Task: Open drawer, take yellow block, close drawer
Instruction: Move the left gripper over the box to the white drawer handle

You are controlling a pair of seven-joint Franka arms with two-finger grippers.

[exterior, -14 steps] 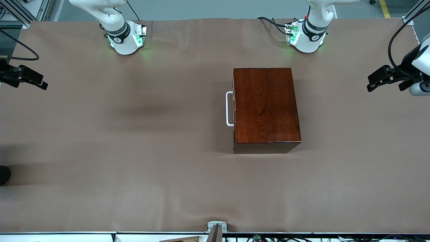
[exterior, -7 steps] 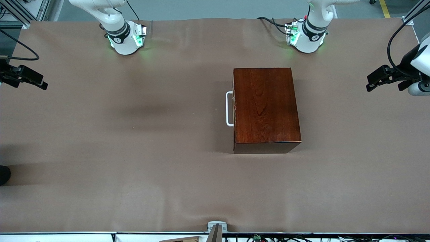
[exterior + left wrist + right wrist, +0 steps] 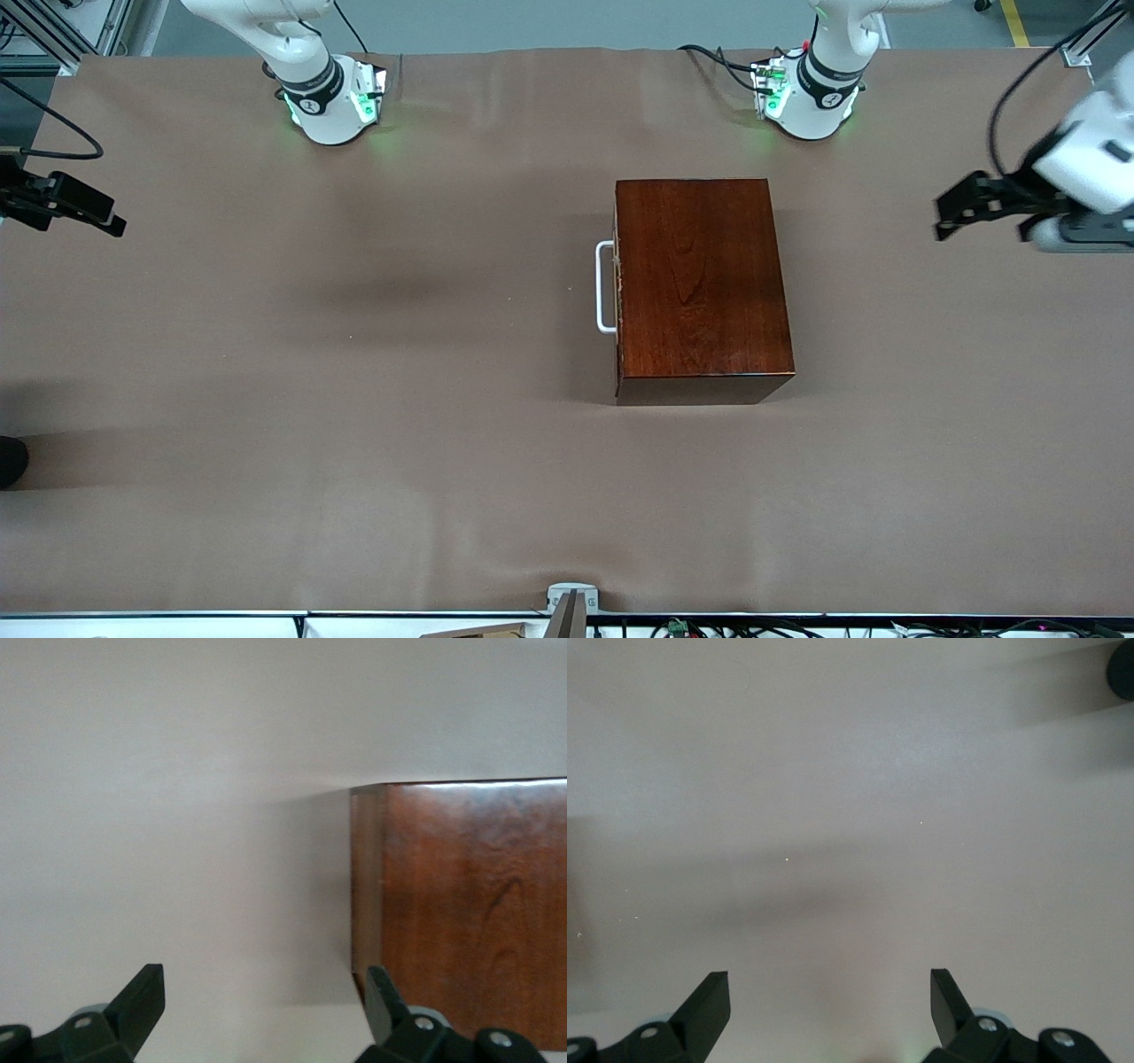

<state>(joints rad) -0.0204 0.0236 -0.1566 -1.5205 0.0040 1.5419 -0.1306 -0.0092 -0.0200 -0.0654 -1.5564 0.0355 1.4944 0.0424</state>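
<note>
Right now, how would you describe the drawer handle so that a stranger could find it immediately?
Find the dark reddish-brown wooden box on the brown table. On its side facing the right arm's end sits the handle, a white U-shaped bar, the only white part on that box.

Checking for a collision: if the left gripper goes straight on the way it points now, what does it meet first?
Probably the table top: the open left gripper points straight down, with only bare table below. Its height is unclear.

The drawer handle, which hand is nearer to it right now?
The left hand, slightly. It is over the table's left-arm end, with the wooden box between it and the drawer handle. The right hand waits over the right-arm end.
</note>
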